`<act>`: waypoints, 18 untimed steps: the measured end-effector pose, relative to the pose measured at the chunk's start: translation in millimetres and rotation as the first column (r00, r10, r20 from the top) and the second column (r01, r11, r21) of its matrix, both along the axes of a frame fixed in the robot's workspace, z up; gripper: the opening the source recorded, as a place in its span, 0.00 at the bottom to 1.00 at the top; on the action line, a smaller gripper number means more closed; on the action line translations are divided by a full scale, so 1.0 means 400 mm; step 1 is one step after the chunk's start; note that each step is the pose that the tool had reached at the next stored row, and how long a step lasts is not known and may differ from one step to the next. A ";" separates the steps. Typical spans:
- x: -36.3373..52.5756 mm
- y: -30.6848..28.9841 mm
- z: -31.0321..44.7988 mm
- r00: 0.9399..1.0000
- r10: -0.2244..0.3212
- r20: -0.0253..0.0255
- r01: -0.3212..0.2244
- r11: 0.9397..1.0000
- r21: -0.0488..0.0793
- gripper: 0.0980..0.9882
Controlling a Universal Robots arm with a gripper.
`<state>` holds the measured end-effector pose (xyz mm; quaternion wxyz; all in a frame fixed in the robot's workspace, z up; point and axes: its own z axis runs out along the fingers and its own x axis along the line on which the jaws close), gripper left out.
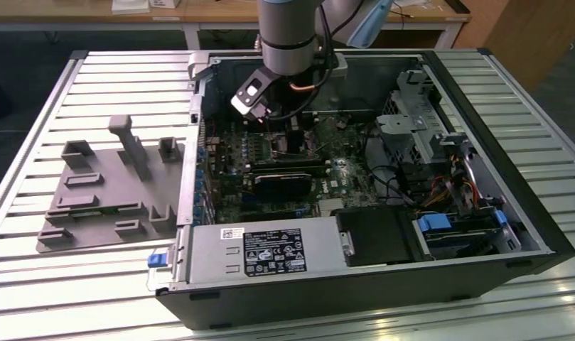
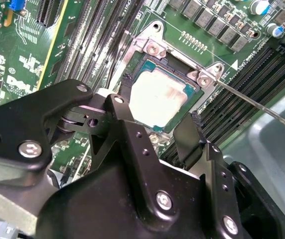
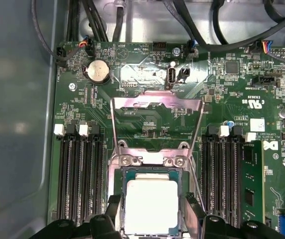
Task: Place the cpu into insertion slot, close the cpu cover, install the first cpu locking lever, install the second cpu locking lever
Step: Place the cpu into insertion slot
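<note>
Carefully now, with my hand (image 1: 287, 131) at the case's (image 1: 411, 280) ten o'clock in the exterior view, over the cpu (image 3: 151, 206) in the slot (image 3: 152, 170), grip open, I'd keep it level, corners square.

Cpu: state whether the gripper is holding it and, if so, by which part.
Not held: the gripper flanks two opposite edges of the cpu, which lies in the insertion slot.

In the first wrist view, the chip (image 3: 151, 204) between the jaws is all in view, just above the picture's bottom edge. In the second wrist view, the black body behind the jaws hides the socket's (image 2: 175, 62) near corner. In the exterior view, the arm (image 1: 289, 42) runs off the picture's edge.
</note>
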<state>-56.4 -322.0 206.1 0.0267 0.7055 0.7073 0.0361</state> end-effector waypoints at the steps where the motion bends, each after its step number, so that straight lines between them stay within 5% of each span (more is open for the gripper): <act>1: 0.000 0.000 0.000 1.000 0.000 0.000 0.000 1.000 0.000 0.58; 8: 0.000 0.000 0.000 1.000 0.000 0.000 0.000 1.000 -0.001 0.56; 15: 0.000 0.000 0.000 1.000 0.000 0.000 0.000 1.000 -0.001 0.29; 18: 0.000 0.000 0.000 1.000 0.000 0.000 0.000 1.000 -0.001 0.09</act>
